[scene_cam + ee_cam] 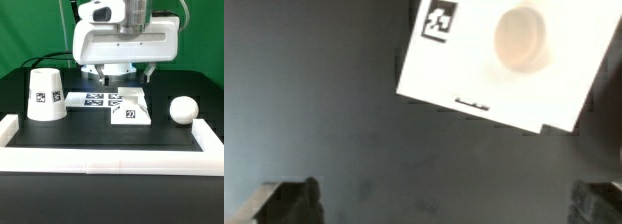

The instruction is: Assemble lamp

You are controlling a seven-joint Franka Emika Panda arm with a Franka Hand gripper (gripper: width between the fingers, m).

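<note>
Claw: your claw [121, 74] hangs under the white arm housing in the upper middle of the exterior frame; in the wrist view you see its two dark fingers [292, 202] spread wide, with only bare dark table between them and nothing gripped
Base: the flat square base [131, 112] lies just below the claw in the exterior frame, a little right of centre, flat on the table [100, 135]; the wrist view shows you a tag by one corner and a round socket in its top face, and the part sits clear of both fingers
Marker board: the marker board [98, 98] lies flat just left of the base at the frame's centre; you cannot tell whether the two touch
Bulb: the bulb [181, 109] rests on the table at the right of the exterior frame, apart from the base; only its round head shows
Shade: the shade [45, 95] stands on its wide end at the left of the frame, well apart from the claw, two tags facing you
Rails: the white border rails [100, 158] run across the lower frame and up both side edges
</note>
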